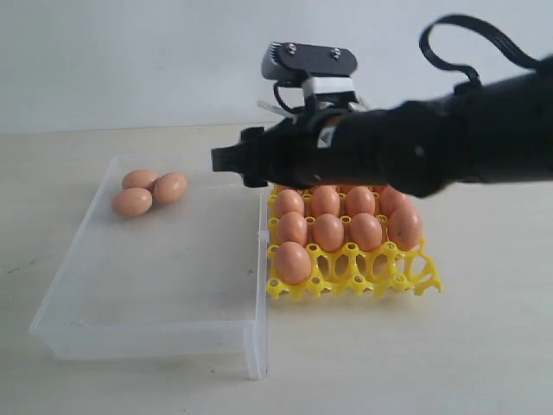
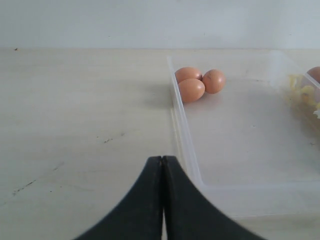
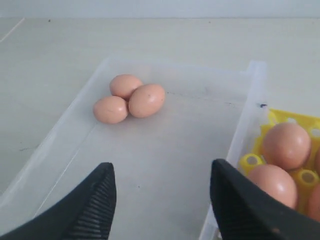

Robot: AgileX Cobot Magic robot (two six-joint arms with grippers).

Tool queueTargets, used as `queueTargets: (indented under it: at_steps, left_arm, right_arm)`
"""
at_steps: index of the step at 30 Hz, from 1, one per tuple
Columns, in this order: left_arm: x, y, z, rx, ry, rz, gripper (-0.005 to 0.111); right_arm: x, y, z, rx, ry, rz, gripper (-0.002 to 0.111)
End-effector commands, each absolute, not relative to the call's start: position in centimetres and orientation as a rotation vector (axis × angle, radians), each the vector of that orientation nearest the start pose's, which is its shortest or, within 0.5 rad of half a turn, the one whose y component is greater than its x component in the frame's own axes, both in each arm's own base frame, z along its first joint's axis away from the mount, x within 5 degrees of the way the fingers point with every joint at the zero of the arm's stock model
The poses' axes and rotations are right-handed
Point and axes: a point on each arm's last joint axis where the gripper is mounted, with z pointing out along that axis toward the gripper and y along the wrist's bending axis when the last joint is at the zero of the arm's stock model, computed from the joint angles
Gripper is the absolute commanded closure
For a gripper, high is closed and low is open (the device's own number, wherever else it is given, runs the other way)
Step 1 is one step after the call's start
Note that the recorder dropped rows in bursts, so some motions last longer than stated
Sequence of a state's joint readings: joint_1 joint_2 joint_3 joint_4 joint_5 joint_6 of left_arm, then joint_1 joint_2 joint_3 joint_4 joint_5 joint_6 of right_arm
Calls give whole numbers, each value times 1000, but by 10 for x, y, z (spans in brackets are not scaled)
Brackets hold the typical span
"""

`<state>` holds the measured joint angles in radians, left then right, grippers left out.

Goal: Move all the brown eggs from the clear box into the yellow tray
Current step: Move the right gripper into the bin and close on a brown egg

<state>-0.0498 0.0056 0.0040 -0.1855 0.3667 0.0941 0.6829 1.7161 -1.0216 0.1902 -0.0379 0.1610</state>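
Three brown eggs [image 1: 149,192] [image 2: 199,82] [image 3: 131,98] lie touching in a far corner of the clear box [image 1: 155,333] [image 2: 182,130] [image 3: 245,115]. Beside the box stands the yellow tray [image 1: 363,281] [image 3: 280,117], with several brown eggs [image 1: 328,232] [image 3: 286,145] in its cups. My right gripper [image 1: 226,160] [image 3: 162,167] hangs open and empty over the box floor, near the wall next to the tray. The arm behind it hides the tray's far row. My left gripper [image 2: 162,159] is shut on nothing, high over the table just outside the box wall; the exterior view does not show it.
Box and tray rest on a pale table [image 1: 484,346] with a white wall behind. The right arm's wrist camera [image 1: 309,62] and a cable loop [image 1: 467,43] rise above the tray. The front row of tray cups [image 1: 380,272] holds one egg at its left end.
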Motion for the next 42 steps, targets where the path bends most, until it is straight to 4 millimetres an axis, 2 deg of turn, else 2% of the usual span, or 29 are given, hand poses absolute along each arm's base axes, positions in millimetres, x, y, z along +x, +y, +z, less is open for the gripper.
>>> queueTargets:
  at_steps: [1, 6, 10, 14, 20, 24, 29, 31, 38, 42]
  left_arm:
    - [53, -9, 181, 18, 1842, -150, 107]
    - [53, -9, 181, 18, 1842, -150, 107]
    - [53, -9, 181, 18, 1842, -150, 107]
    - [53, -9, 181, 18, 1842, -150, 107]
    - [53, -9, 181, 18, 1842, -150, 107]
    - [53, -9, 181, 18, 1842, -150, 107]
    - [53, -9, 181, 18, 1842, -150, 107]
    - [53, -9, 181, 18, 1842, -150, 107]
    - [53, -9, 181, 18, 1842, -150, 107]
    - [53, -9, 181, 18, 1842, -150, 107]
  right_arm:
    - [318, 264, 222, -474, 2329, 535, 63]
    - [349, 302, 215, -571, 2443, 547, 73]
    - [370, 330, 211, -535, 2436, 659, 70]
    - [389, 353, 205, -445, 2425, 792, 71]
    - [409, 375, 181, -426, 2475, 843, 74]
    - [421, 381, 172, -348, 2472, 859, 72]
    - [435, 379, 164, -197, 2465, 857, 57]
    - [439, 377, 159, -185, 2460, 852, 52]
    - [449, 369, 146, -153, 2457, 788, 51]
    - [450, 368, 139, -151, 2466, 780, 44]
